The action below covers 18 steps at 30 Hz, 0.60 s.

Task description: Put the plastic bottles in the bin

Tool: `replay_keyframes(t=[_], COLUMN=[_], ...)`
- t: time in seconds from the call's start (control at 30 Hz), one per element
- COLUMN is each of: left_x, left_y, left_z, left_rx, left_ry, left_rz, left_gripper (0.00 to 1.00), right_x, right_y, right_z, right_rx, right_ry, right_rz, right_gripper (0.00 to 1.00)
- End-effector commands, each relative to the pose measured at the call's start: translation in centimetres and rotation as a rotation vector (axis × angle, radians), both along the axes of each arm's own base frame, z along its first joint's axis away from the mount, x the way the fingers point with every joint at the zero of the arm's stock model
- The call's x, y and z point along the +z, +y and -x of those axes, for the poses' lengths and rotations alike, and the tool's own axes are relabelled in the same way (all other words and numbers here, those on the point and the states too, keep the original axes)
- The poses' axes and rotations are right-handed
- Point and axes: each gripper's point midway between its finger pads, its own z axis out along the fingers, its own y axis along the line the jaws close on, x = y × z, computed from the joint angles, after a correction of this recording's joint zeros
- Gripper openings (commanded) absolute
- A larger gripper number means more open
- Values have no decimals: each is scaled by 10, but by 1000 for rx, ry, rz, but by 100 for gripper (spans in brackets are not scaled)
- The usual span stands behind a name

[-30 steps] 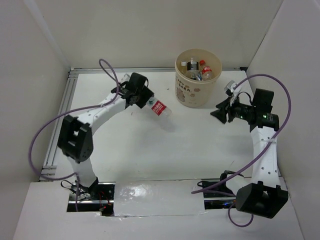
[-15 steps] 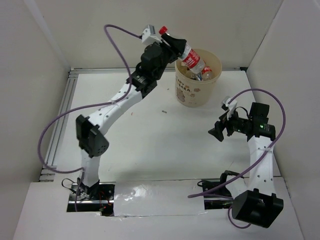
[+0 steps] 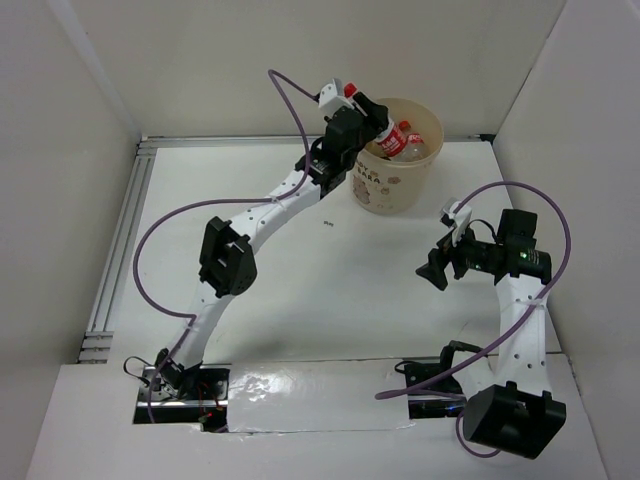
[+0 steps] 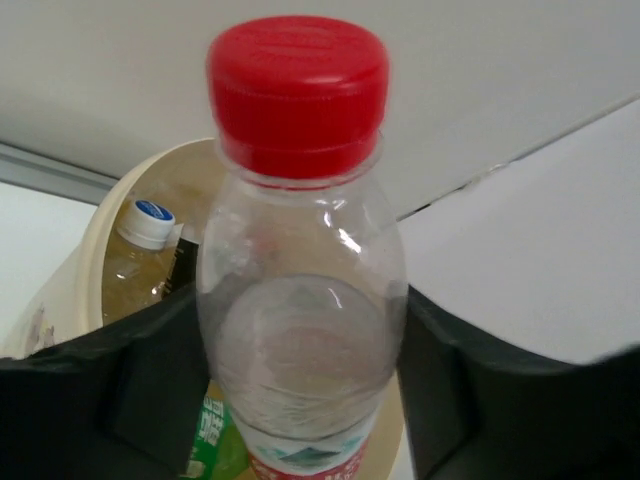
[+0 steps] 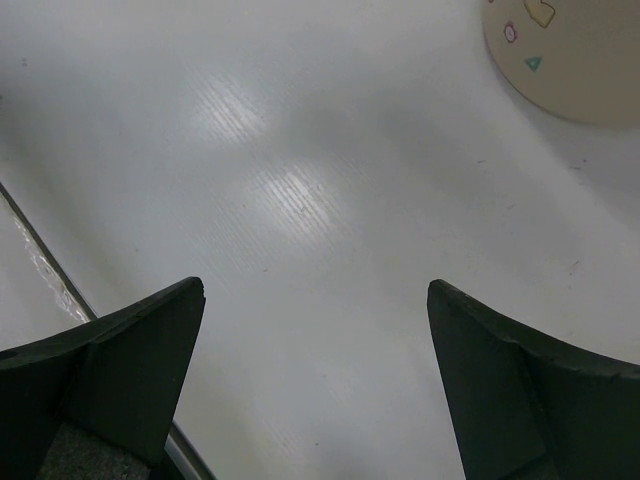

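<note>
My left gripper (image 3: 368,122) is shut on a clear plastic bottle (image 4: 300,330) with a red cap (image 4: 298,90) and a red and white label. It holds the bottle tilted over the near left rim of the beige bin (image 3: 383,188), cap pointing up and away. In the left wrist view the bin's rim (image 4: 70,280) shows behind the bottle. Inside lie a clear bottle with a white and blue cap (image 4: 148,222) and a green one (image 4: 215,440). Further bottles (image 3: 410,142) show in the bin from above. My right gripper (image 3: 438,270) hangs open over bare table, right of and nearer than the bin.
White walls close in the table on three sides, with a metal rail (image 3: 120,250) along the left edge. A small dark speck (image 3: 327,223) lies on the table near the bin. The bin's base (image 5: 575,60) shows at the top right of the right wrist view.
The left arm lifted the bottle off the table area and swung it right to the bin's rim. The right gripper opened wide and drew back slightly toward me.
</note>
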Motion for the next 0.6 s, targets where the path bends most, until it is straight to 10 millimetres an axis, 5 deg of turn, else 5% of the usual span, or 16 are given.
replay_keyframes(t=[0.0, 0.07, 0.27, 0.33, 0.37, 0.4, 0.43, 0.47, 0.53, 0.57], left_x=[51, 50, 102, 129, 113, 117, 151, 125, 128, 151], left_y=[8, 9, 18, 24, 28, 35, 52, 58, 79, 105], left_z=[8, 12, 35, 59, 62, 69, 96, 101, 120, 143], left_rx=[7, -6, -58, -96, -96, -93, -91, -95, -82, -55], left_ry=[-109, -116, -237, -275, -262, -269, -320, -289, -284, -307], left_rz=[28, 16, -70, -89, -149, -167, -152, -215, -230, -217], left_gripper=[80, 100, 100, 100, 100, 100, 100, 100, 100, 100], right_x=[1, 2, 6, 7, 11, 9, 11, 13, 13, 18], right_y=[3, 3, -7, -13, -15, -18, -20, -23, -31, -34], right_z=[5, 3, -17, -24, -27, -27, -31, -34, -39, -43], right_rx=[15, 15, -91, -131, -153, -178, -197, -221, -278, -317], right_ry=[5, -8, 5, 20, 15, 29, 35, 31, 34, 20], right_rz=[-8, -4, -26, -28, -25, -18, -24, -24, -10, -20], right_gripper=[99, 99, 99, 99, 99, 99, 99, 99, 99, 99])
